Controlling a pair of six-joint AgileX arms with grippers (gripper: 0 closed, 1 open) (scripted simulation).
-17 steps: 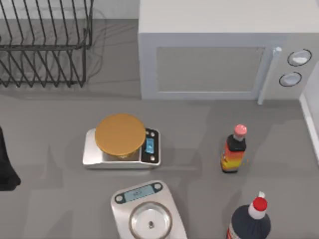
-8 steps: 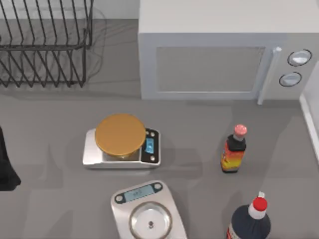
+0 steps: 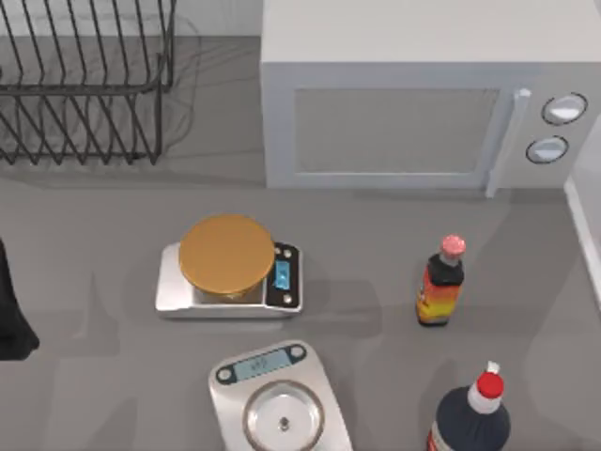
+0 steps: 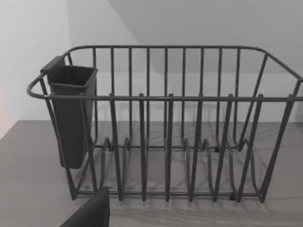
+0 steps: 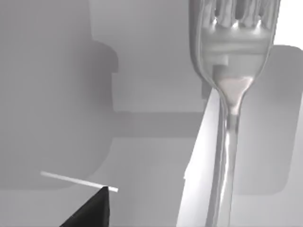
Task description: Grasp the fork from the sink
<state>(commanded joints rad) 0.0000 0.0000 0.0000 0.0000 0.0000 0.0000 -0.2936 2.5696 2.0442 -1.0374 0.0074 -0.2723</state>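
A: Well, starting at the top view's left: the left arm (image 3: 11,315) sits dark at that table edge, parked. Its wrist camera faces the wire dish rack (image 4: 165,123) with the cutlery cup (image 4: 71,113) hung on one end. A dark corner of the left gripper (image 4: 92,213) pokes into that view, but I cannot tell whether its fingers are open or closed.

B: And the middle of the table?

A: The scale with the round tan plate (image 3: 228,266), a second scale (image 3: 277,399) nearer the front edge, the microwave (image 3: 413,103) behind, then two bottles (image 3: 441,282) towards the right. None of it matters for the grasp.

B: So where's the fork?

A: The right wrist camera has it. The fork (image 5: 229,94) lies in the pale sink basin (image 5: 142,71), tines far from the camera, handle running back towards it (long axis roughly along the camera's line of sight). A black tip of the right gripper (image 5: 94,210) shows off to one side of the handle, apart from it; whether its fingers are spread or closed, I can't say.

B: So the right arm's nearer.

A: I'd judge so.
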